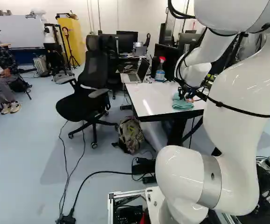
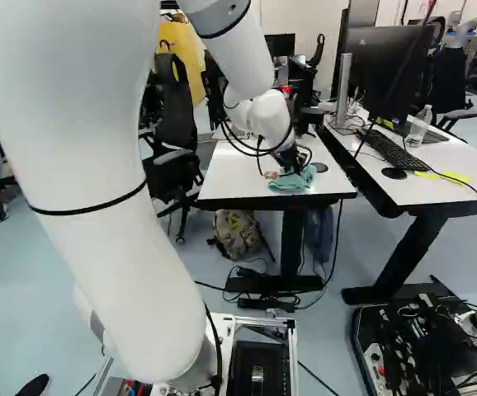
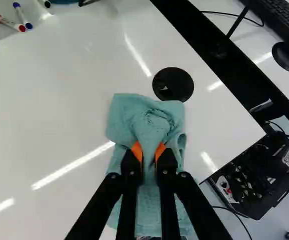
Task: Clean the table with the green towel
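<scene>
Towel (image 3: 147, 117), green and loosely folded, lies on the white table (image 3: 54, 115) near its near edge, and you have a raised ridge of it pinched between the orange pads of the gripper (image 3: 148, 151). Its long axis runs roughly in line with the fingers: one end spreads out just ahead of the pads, the other reaches back beneath them toward you. That's the relation your wipe turns on. Most of the tabletop lies ahead and to the left of the grip, while the right edge is close, so I'd have you push forward and left, keeping the cloth flat.

Just beyond the towel's front right corner sits a round black disc (image 3: 173, 84); the cloth could snag there. Farther off on the left are the markers (image 3: 21, 17), and the spray bottle (image 1: 160, 71) stands toward the table's far end. Wiping looks barely begun, if at all.
</scene>
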